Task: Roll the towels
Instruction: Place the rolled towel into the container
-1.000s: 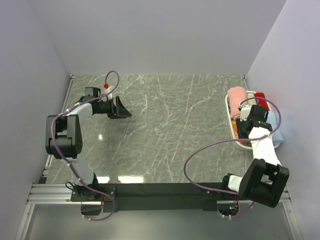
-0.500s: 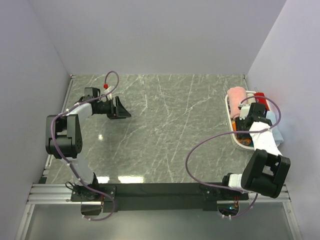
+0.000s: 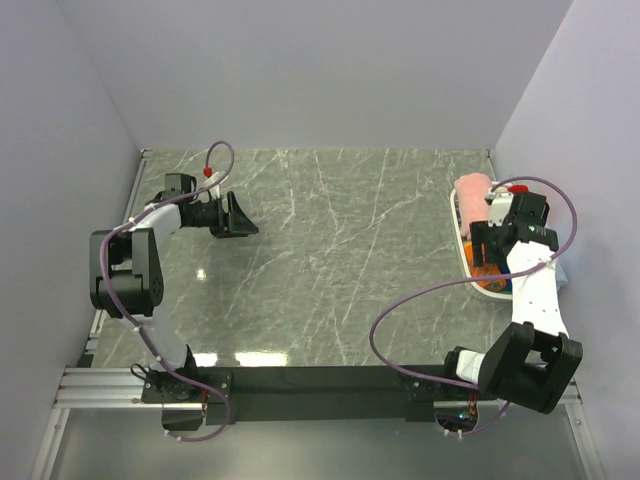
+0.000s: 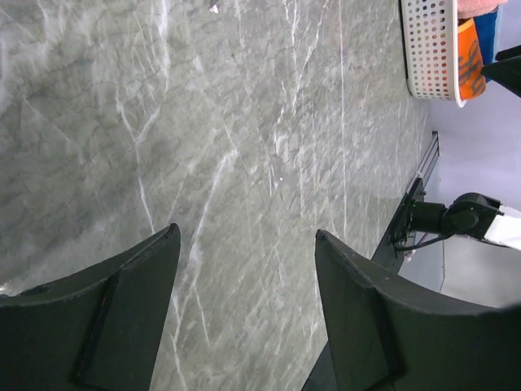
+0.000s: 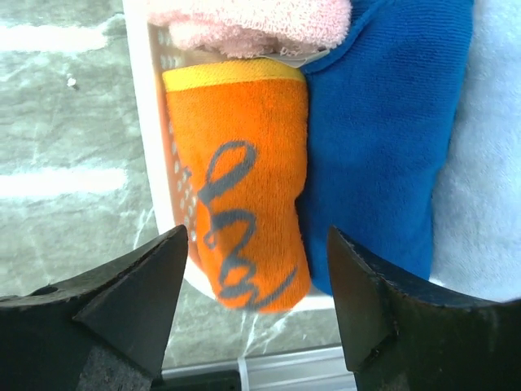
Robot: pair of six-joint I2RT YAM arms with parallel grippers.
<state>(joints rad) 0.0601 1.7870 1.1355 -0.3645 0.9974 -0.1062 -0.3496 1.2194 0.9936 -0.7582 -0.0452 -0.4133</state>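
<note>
Rolled towels lie in the white basket (image 5: 138, 122) at the table's right edge. An orange roll with grey lettering (image 5: 244, 179) lies beside a blue towel (image 5: 383, 138), a pink one (image 5: 252, 24) and a pale blue one (image 5: 488, 163). My right gripper (image 5: 257, 236) is open above the orange roll, one finger on each side, not touching it. In the top view it (image 3: 487, 250) hangs over the basket (image 3: 458, 225), near the pink roll (image 3: 472, 190). My left gripper (image 3: 235, 215) is open and empty over the bare table at the far left.
The grey marble table (image 3: 340, 250) is walled at the back and both sides. The left wrist view shows the basket (image 4: 427, 49) far off. A metal rail (image 5: 326, 366) runs just past the basket's near end.
My right gripper has risen a little over the basket and opened wider. The left gripper has shifted very slightly left.
</note>
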